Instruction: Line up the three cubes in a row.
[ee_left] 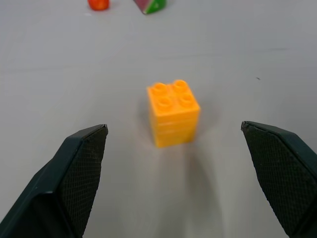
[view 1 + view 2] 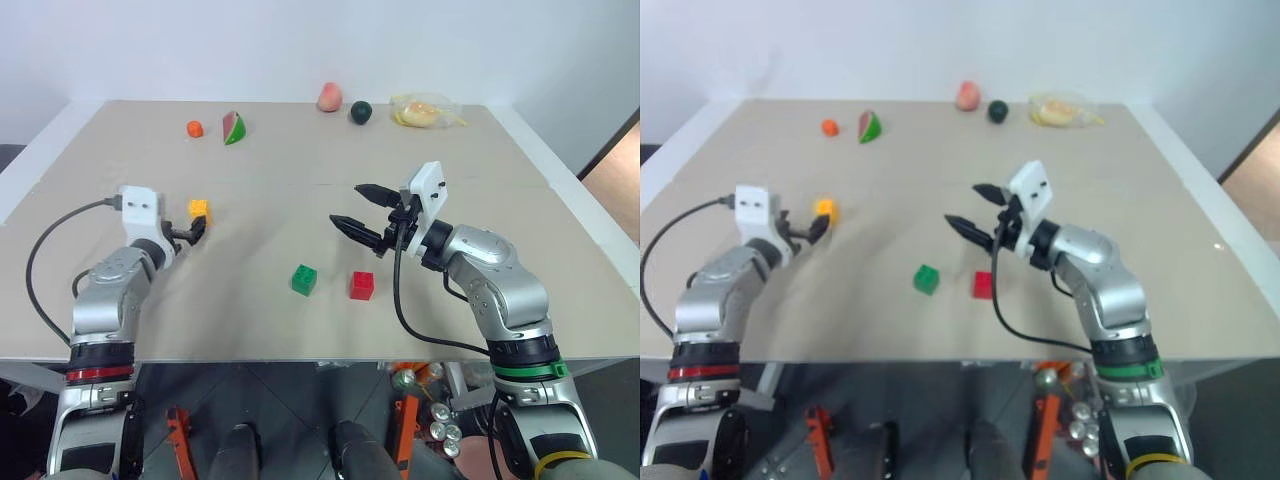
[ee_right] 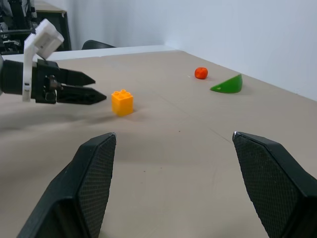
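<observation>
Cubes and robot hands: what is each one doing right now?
yellow cube: upright on the table, studs up, not held, just ahead of the left gripper.
green cube: on the table, free.
red cube: on the table beside the green one, apart.
left gripper: open, empty.
right gripper: open, empty, above the table.

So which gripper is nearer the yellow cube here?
Left. The left gripper sits open right beside the yellow cube, not touching it. The right gripper is open well off to the cube's right, above the red cube.
</observation>
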Controlling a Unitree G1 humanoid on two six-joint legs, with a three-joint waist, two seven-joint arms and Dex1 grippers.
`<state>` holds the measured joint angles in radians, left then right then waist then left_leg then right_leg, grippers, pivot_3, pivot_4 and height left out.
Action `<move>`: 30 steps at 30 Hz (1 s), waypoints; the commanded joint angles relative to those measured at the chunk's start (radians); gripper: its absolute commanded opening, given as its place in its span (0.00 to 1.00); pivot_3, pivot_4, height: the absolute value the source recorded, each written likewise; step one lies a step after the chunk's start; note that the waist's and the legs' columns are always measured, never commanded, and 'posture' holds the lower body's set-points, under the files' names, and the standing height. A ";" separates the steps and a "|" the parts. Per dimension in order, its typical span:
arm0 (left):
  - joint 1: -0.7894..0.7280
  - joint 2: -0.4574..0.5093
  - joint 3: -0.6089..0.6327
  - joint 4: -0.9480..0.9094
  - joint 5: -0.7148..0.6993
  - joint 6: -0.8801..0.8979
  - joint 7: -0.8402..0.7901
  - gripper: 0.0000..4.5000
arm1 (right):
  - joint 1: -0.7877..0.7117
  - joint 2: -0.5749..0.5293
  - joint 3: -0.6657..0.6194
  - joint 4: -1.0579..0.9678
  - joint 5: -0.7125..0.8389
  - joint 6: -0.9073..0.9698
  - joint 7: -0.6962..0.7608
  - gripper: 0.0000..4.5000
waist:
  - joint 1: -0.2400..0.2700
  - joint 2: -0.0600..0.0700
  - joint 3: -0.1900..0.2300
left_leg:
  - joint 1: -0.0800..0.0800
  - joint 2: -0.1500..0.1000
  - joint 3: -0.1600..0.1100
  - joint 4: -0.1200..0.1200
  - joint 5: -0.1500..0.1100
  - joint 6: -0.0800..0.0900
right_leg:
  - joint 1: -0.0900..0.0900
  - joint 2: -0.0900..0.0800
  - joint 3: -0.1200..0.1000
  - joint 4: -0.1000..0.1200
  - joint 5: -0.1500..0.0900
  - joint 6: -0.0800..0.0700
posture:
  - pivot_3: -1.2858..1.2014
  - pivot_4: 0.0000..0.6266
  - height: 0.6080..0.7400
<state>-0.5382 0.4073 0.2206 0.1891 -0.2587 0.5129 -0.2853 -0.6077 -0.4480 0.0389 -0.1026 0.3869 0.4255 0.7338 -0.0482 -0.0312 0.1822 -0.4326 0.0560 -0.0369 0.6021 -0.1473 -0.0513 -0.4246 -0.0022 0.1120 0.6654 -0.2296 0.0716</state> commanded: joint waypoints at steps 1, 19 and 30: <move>-0.061 -0.011 0.017 0.056 0.005 0.000 0.038 1.00 | 0.000 -0.008 -0.018 -0.075 0.021 -0.005 0.012 0.86 | 0.000 0.000 0.000 | 0.000 0.000 0.000 0.000 0.000 0.000 | 0.000 0.000 0.000 0.000 0.000 0.000 | 0.52 0.24 1.00; -0.323 -0.053 0.022 0.545 0.061 -0.156 0.123 1.00 | 0.068 -0.027 -0.045 -0.173 0.049 0.032 -0.013 0.86 | 0.000 0.000 0.000 | -0.001 -0.001 -0.001 0.000 0.000 0.000 | 0.000 0.000 0.000 -0.001 0.000 0.001 | 0.52 0.24 1.00; -0.340 -0.048 0.002 0.610 0.082 -0.226 0.102 0.41 | 0.078 -0.034 -0.044 -0.175 0.050 0.028 -0.024 0.86 | 0.000 0.000 0.000 | -0.001 -0.001 -0.001 0.000 0.000 0.000 | 0.000 0.000 0.000 -0.001 0.000 0.001 | 0.52 0.24 1.00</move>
<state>-0.8524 0.3458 0.2308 0.8057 -0.1840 0.3066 -0.1675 -0.5236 -0.4753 0.0247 -0.2317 0.4254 0.4621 0.7144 -0.0481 -0.0313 0.1822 -0.4335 0.0552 -0.0375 0.6017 -0.1473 -0.0518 -0.4247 -0.0023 0.1115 0.6648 -0.2297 0.0728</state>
